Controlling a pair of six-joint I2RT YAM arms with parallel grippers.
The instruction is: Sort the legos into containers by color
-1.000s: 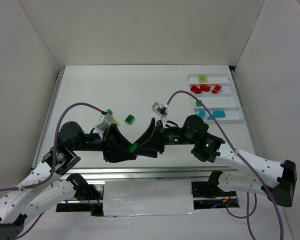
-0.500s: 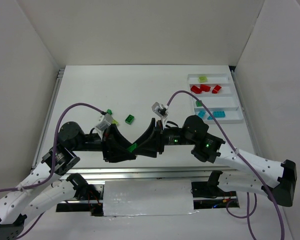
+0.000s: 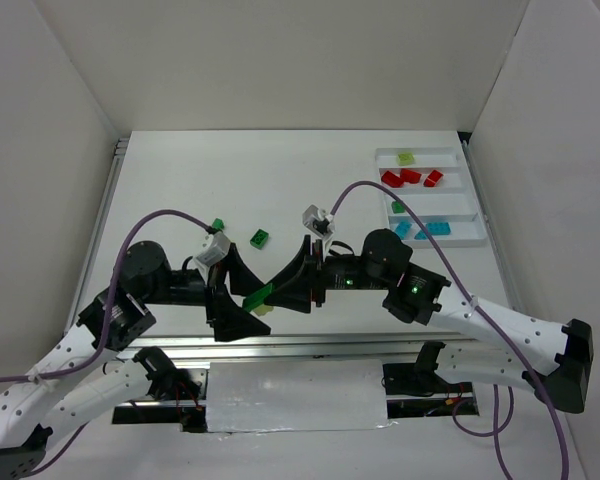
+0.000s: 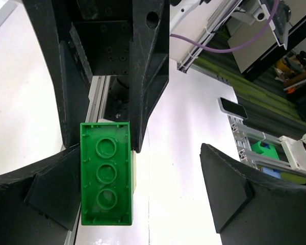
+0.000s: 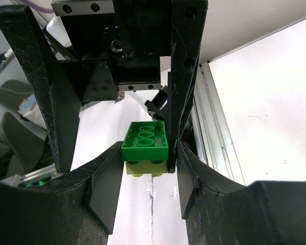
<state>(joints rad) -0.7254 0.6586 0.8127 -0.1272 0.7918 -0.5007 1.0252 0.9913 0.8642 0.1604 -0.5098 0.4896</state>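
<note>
A green lego (image 3: pixel 260 295) hangs above the table's near edge with a pale yellow-green lego (image 5: pixel 147 167) stuck to its studs. My right gripper (image 3: pixel 276 290) is shut on the green one (image 5: pixel 145 138), which sits between its pads. My left gripper (image 3: pixel 252 305) faces it, wide open. In the left wrist view the brick (image 4: pixel 105 173) lies against my left finger (image 4: pixel 51 194), and the other finger stands far off. Two loose green legos (image 3: pixel 260 237) (image 3: pixel 218 224) lie on the table. The white tray of containers (image 3: pixel 450 208) is at the far right.
The tray's four compartments hold a yellow-green piece (image 3: pixel 406 158), red pieces (image 3: pixel 405 177), a small green piece (image 3: pixel 398 207) and cyan pieces (image 3: pixel 432 228). White walls close in the table on three sides. A metal rail (image 3: pixel 310 345) runs along the near edge.
My left gripper has opened wide and let go of the green lego, drawing back slightly to the left. The brick stays in my right gripper, whose jaws have narrowed a little.
</note>
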